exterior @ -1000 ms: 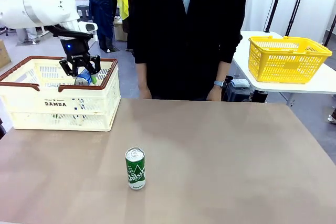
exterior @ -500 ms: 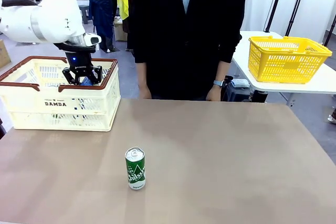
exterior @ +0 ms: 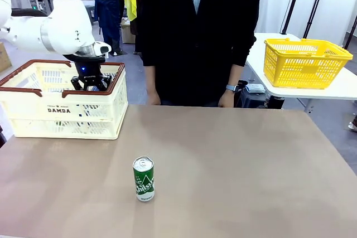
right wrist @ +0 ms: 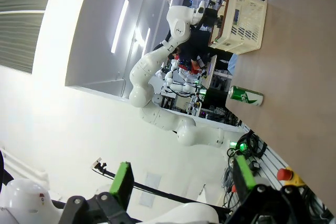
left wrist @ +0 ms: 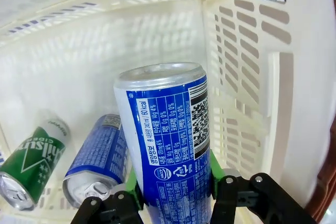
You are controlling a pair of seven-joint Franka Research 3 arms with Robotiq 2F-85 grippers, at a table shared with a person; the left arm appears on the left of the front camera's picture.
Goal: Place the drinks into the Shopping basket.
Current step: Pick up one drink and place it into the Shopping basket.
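My left gripper [exterior: 90, 85] reaches down inside the cream Shopping basket [exterior: 62, 116] at the table's far left. In the left wrist view that gripper [left wrist: 176, 192] is shut on a blue can [left wrist: 169, 145], held upright above the basket floor. Beneath it lie another blue can [left wrist: 97, 161] and a green can [left wrist: 31, 158] on their sides. A green can [exterior: 144, 179] with a silver top stands upright near the front middle of the table; it appears as the green can [right wrist: 245, 96] in the right wrist view. My right gripper [right wrist: 181, 179] is open, well away from the table.
A person in a dark jacket [exterior: 201, 32] stands at the far edge, hands down by the table. A yellow mesh basket [exterior: 305, 62] sits on a separate white table at the far right. The brown tabletop [exterior: 240, 165] is bare around the standing can.
My left gripper has sunk deeper into the Shopping basket with the blue can, which has dropped below the rim. The standing green can has not moved.
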